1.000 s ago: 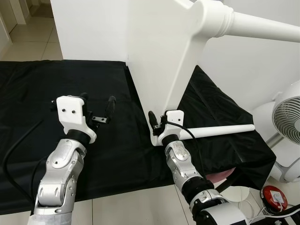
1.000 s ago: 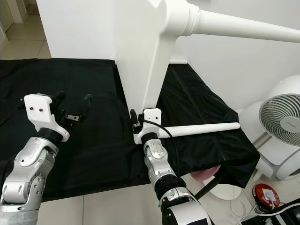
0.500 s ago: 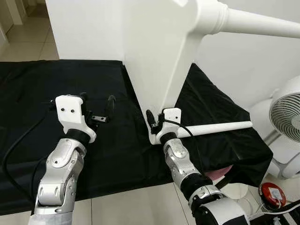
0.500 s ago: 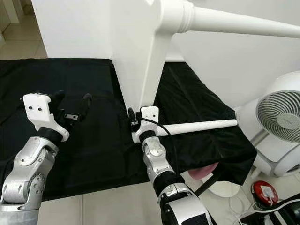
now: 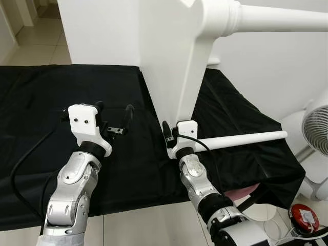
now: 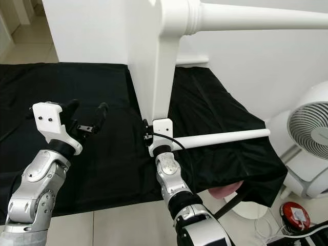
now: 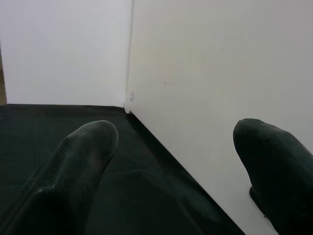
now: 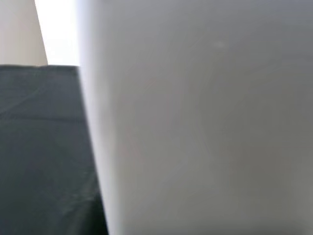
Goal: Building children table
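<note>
In the left eye view, the left hand (image 5: 114,119) hovers above the black cloth-covered table (image 5: 41,102), its two black fingers spread apart and holding nothing. The tall white children's table part (image 5: 177,61), a flat board standing on edge, rises just beyond and to the right of this hand, apart from it. The right hand (image 5: 169,137) sits at the foot of that board, pressed close to its lower edge; whether its fingers are clenched or released cannot be told. A long white round leg (image 5: 246,139) lies on the cloth, running out to the right from just beside the right hand.

The right eye view adds a white round fan (image 6: 310,136) far off to the right of the right hand.

In the left wrist view, both fingertips (image 7: 90,142) stand wide apart, with the white board ahead of them.

In the right wrist view, the white board is very close in front of the camera, with black cloth beside it.
</note>
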